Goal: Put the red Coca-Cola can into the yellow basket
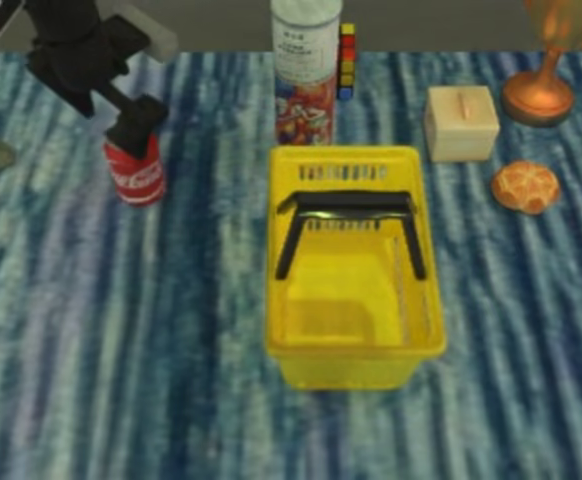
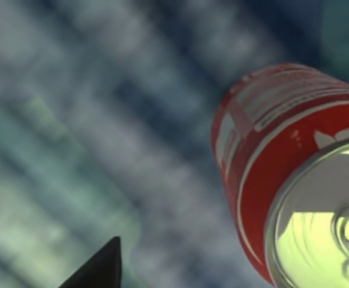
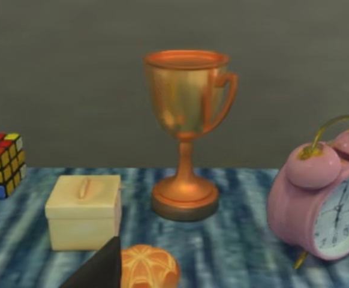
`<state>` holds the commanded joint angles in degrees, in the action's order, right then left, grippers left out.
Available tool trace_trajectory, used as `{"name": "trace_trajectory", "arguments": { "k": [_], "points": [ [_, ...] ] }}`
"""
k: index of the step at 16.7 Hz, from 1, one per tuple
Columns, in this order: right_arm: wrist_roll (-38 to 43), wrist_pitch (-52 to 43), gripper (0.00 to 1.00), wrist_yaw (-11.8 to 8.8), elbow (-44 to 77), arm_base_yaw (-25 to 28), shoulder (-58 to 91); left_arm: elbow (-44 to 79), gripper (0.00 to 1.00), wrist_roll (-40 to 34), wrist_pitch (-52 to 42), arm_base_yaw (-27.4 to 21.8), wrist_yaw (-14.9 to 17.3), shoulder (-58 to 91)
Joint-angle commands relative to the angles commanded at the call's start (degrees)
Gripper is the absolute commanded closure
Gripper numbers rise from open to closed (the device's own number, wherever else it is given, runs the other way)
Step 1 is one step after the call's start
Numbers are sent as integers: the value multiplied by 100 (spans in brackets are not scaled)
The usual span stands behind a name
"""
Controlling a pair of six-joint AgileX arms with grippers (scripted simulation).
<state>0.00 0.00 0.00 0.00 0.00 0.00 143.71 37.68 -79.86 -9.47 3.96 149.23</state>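
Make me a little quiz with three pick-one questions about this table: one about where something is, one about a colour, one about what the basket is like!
1. Where does the red Coca-Cola can stand?
A. Left of the yellow basket
B. Inside it
C. On the cream box

2. What colour are the basket's handles?
A. Red
B. Black
C. White

3. How is the basket now?
A. Tipped over
B. Full of cans
C. Upright and empty

Answers: 1 A, the top view shows the can on the cloth under the left gripper. 2 B, they look black. 3 C, only its yellow floor shows.

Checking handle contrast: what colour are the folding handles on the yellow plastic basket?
Black folding handles against the yellow plastic basket; clearest in the top view.
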Motion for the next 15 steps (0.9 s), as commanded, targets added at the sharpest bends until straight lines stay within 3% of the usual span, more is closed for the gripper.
{"name": "trace_trajectory", "arguments": {
  "k": [6, 11, 15],
  "points": [
    [0, 0, 0, 0, 0, 0, 0, -852, 0, -29, 899, -44, -3, 46],
    [0, 0, 0, 0, 0, 0, 0, -949, 0, -33, 999, -48, -3, 53],
    [0, 0, 0, 0, 0, 0, 0, -949, 30, -33, 999, -48, -3, 53]
  ]
}}
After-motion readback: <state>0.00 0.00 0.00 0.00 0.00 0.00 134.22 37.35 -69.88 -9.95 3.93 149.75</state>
